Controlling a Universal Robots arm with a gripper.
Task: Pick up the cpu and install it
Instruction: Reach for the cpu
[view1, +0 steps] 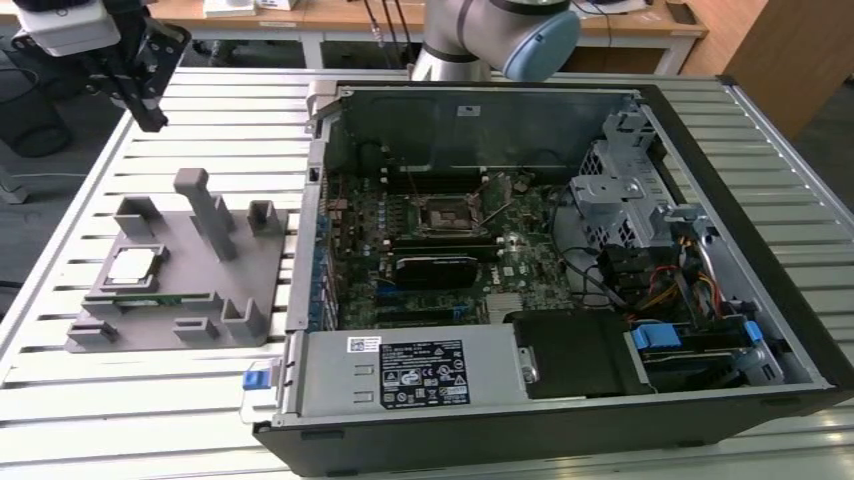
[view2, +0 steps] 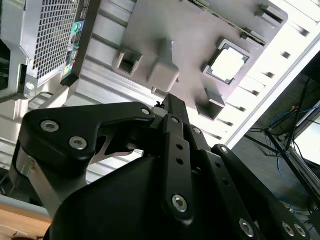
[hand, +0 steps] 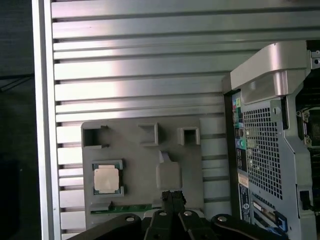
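Note:
The cpu, a small silvery square chip, lies flat in a recess of the grey holder block on the exterior view's left. Both wrist views show it in that same recess, the cpu and the cpu. My gripper hangs high above the slatted table beyond the block, well clear of the chip. Its fingers meet at the tip with nothing between them, as the gripper shows over the holder block. The black socket sits on the motherboard inside the open computer case.
A thin green memory stick lies in a slot along the block's near edge. Tall posts rise from the block. The case's rear grille stands beside the block. The power supply and cables crowd the case.

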